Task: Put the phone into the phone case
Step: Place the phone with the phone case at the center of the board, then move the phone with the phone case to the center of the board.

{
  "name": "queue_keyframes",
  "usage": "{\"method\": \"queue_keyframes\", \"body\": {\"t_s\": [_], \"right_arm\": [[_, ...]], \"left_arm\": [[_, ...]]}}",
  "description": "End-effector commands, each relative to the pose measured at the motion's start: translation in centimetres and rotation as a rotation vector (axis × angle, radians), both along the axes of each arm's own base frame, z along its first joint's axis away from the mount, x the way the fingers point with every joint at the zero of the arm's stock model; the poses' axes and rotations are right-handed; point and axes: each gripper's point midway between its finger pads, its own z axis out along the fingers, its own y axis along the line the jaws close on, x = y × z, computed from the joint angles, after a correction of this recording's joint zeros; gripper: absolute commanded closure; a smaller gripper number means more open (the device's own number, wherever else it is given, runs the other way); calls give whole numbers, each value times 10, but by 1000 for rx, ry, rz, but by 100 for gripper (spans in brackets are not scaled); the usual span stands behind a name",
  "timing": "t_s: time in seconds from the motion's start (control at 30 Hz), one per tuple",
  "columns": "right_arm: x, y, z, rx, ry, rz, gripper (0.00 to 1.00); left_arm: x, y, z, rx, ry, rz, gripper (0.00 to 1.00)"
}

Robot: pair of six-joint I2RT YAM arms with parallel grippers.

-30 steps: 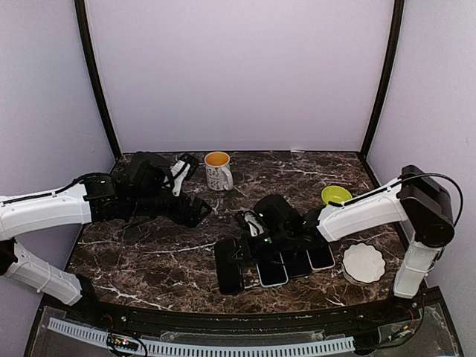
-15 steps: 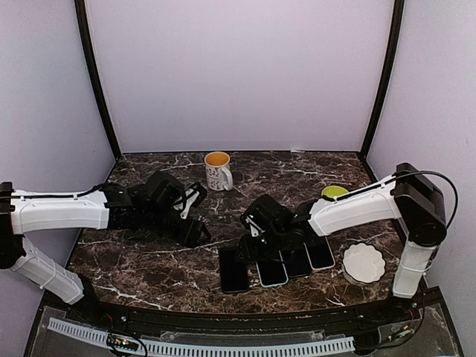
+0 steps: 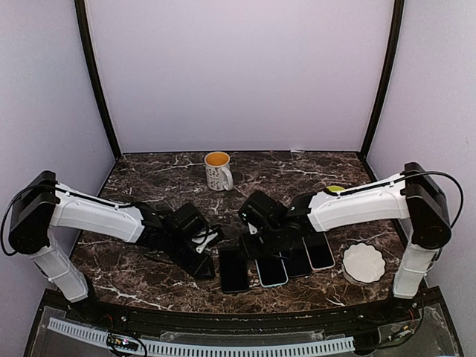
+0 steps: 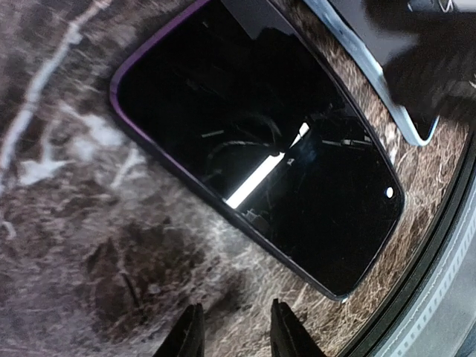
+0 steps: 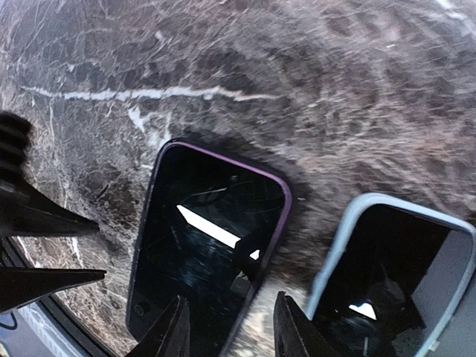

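Purple-rimmed phone (image 4: 260,163) lies flat just ahead of your left gripper (image 4: 236,306), beneath right gripper (image 5: 232,301). Both grippers parted, empty. Risk: fingertip slips on slick glass, shoves phone into blue-rimmed phone (image 5: 394,260).

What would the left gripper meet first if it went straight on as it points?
Probably the purple-edged phone: the left gripper points at its long side. Height is unclear, so it might skim over.

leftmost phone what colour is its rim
Purple rim on the phone; clearest in left wrist view.
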Motion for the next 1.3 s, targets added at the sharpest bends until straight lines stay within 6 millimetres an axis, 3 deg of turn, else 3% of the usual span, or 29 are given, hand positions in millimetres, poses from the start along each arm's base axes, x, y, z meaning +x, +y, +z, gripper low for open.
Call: {"method": "queue_keyframes", "body": {"t_s": [0.0,0.17,0.37,0.93,1.1,1.23,1.27], "right_arm": [[22,-23,36,-44,-119,-44,59],[35,-53,46,-97,-165,-95,59],[40,-70,53,-80,-183,-126,59],[42,-87,59,-91,-204,-157,58],[51,-103,64,-89,-230,-194,48],[73,-127,88,-89,-319,-223,21],[82,-138,98,-87,-357,-246,16]], "left_arm": [[-11,-11,-5,-21,30,-54,68],[-5,-19,-14,-12,26,-55,68],[7,-31,-13,-19,-14,-54,68],[7,-69,1,-128,31,-57,68],[12,-68,11,-126,-6,-53,67],[33,-64,42,-149,-95,-21,60],[47,-57,56,-166,-131,16,53]]}}
